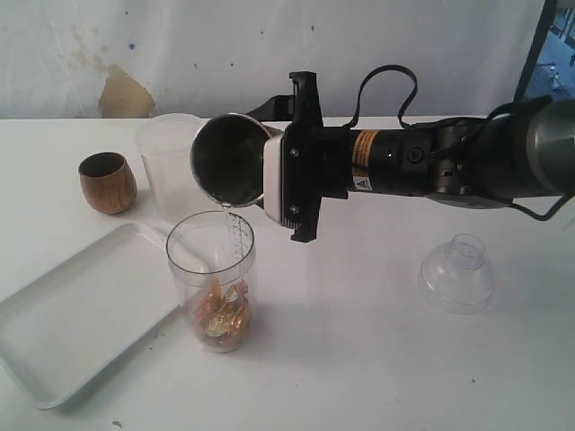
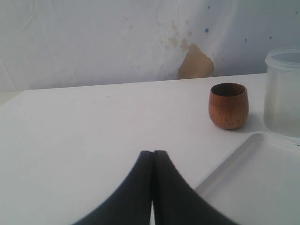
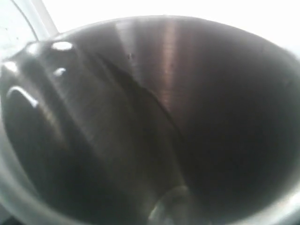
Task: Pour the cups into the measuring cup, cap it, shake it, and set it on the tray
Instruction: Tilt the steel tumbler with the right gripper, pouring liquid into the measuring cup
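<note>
My right gripper (image 1: 269,175) is shut on the steel tumbler (image 1: 229,162), holding it tipped on its side with its mouth just above the clear measuring cup (image 1: 213,278). A thin stream runs from the tumbler's rim into that cup, which stands upright with gold-wrapped pieces at its bottom. The right wrist view is filled by the tumbler's steel wall (image 3: 154,122). The brown wooden cup (image 1: 107,182) (image 2: 228,105) stands upright at the back left. The white tray (image 1: 81,314) (image 2: 262,183) lies at the front left. My left gripper (image 2: 153,153) is shut and empty, low over the table near the tray's corner.
A frosted plastic container (image 1: 166,166) (image 2: 282,91) stands behind the measuring cup, next to the wooden cup. A clear domed lid (image 1: 457,272) rests on the table at the right. The stained white wall runs along the table's far edge.
</note>
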`<state>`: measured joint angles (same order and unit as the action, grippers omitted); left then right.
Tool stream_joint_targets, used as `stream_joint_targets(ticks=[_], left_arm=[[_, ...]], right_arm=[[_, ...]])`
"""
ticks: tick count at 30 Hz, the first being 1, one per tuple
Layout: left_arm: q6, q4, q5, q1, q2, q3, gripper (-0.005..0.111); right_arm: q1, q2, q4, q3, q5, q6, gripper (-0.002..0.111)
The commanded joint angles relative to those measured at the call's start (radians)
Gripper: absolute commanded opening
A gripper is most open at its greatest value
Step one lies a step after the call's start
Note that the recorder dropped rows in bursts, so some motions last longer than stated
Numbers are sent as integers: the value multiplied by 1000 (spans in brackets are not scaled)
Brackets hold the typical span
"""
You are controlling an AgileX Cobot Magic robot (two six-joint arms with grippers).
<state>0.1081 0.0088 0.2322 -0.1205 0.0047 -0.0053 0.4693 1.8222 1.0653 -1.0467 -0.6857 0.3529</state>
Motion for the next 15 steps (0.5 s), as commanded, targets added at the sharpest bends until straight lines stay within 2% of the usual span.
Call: stream_joint_targets(ticks=[1,15], left_arm=[[1,3,-8,6,-5,5,0],[1,3,-8,6,-5,5,0]], right_arm=[[-1,-15,-22,-12,-36,52,0],[-1,-15,-22,-17,-44,123,0]])
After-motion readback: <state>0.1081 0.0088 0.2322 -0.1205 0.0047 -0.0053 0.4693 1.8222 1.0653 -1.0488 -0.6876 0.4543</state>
